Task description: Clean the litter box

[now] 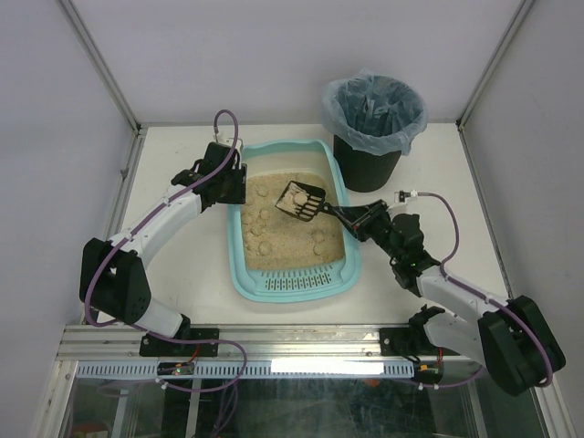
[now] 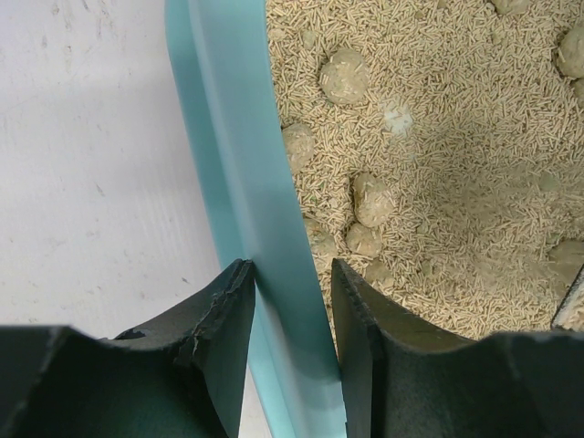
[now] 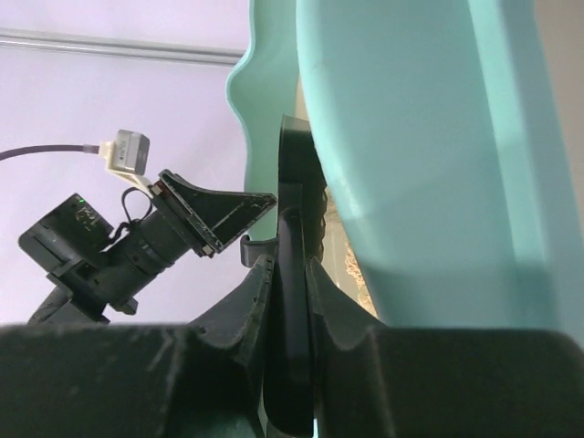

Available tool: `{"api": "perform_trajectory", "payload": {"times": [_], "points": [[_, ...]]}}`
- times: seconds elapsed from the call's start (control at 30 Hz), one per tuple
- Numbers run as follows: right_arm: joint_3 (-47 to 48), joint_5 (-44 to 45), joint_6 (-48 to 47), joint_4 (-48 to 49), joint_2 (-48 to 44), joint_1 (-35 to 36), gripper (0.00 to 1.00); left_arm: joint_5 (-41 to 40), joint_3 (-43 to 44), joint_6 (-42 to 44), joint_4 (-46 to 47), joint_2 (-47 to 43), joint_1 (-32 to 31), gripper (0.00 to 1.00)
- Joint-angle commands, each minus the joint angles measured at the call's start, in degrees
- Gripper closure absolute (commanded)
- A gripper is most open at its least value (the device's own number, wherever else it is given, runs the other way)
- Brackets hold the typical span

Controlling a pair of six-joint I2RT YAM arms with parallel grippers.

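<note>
The light teal litter box [image 1: 239, 265] lies mid-table, filled with beige litter [image 2: 438, 164] and several clumps [image 2: 344, 76]. My left gripper [image 1: 235, 187] straddles its left rim [image 2: 251, 164], one finger outside and one inside over the litter, and is part open around that rim [image 2: 292, 283]. My right gripper [image 1: 360, 222] reaches over the box's right rim and is shut on the handle of the black slotted scoop [image 1: 301, 201]. The scoop head hangs tilted just above the litter at the far middle. In the right wrist view the handle [image 3: 292, 237] is pinched between my fingers beside the teal wall [image 3: 411, 137].
A black round bin [image 1: 372, 128] with a bluish bag liner stands at the back right, just right of the box's far right corner. The box's slotted strip [image 1: 297, 283] faces the arm bases. White walls enclose the table on three sides.
</note>
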Motion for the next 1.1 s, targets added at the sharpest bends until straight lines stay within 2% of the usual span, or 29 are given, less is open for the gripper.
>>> {"api": "perform_trajectory", "payload": {"times": [0.0, 0.07, 0.13, 0.23, 0.3, 0.4, 0.5, 0.63, 0.77, 0.87, 1.0, 1.07], "points": [[3.14, -8.97, 3.32, 14.72, 4.87, -0.3, 1.0, 0.68, 0.08, 0.99, 1.82, -1.04, 0.35, 0.62], [0.56, -7.31, 6.86, 17.67, 5.55, -1.44, 1.0, 0.99, 0.22, 0.96, 1.87, -1.01, 0.34, 0.62], [-1.21, -4.69, 9.04, 14.89, 4.13, -3.35, 1.0, 1.33, -0.01, 1.0, 1.83, -1.2, 0.35, 0.62], [2.86, -11.06, 4.79, 16.19, 6.6, -2.54, 1.0, 0.9, -0.13, 0.96, 1.8, -1.44, 0.34, 0.62], [0.98, -10.06, 7.24, 18.22, 6.45, -3.25, 1.0, 0.84, 0.11, 0.98, 1.82, -1.09, 0.28, 0.61], [-1.09, -6.67, 7.74, 12.45, 2.7, -6.15, 1.0, 1.11, -0.1, 0.99, 1.8, -0.79, 0.28, 0.62], [3.96, -14.79, 3.02, 12.59, 4.46, -5.16, 1.0, 0.7, 0.01, 1.02, 1.82, -0.49, 0.35, 0.62], [-1.1, -9.05, 7.44, 7.74, -0.76, -10.03, 1.0, 1.12, 0.02, 0.97, 1.74, 0.21, 0.39, 0.62], [3.79, -18.12, 2.26, 10.3, 2.56, -8.54, 1.0, 0.76, 0.22, 0.98, 1.74, 0.27, 0.35, 0.62], [-0.34, -12.29, 6.4, 6.47, -0.85, -11.68, 1.0, 1.03, 0.21, 0.95, 1.65, 0.57, 0.33, 0.62], [4.95, -20.28, 1.41, 8.39, 2.92, -9.67, 1.0, 0.63, 0.07, 0.96, 1.74, 0.19, 0.32, 0.62], [2.58, -17.37, 4.49, 8.35, 1.98, -10.58, 1.0, 0.69, 0.45, 1.02, 1.64, 0.38, 0.35, 0.62]]}}
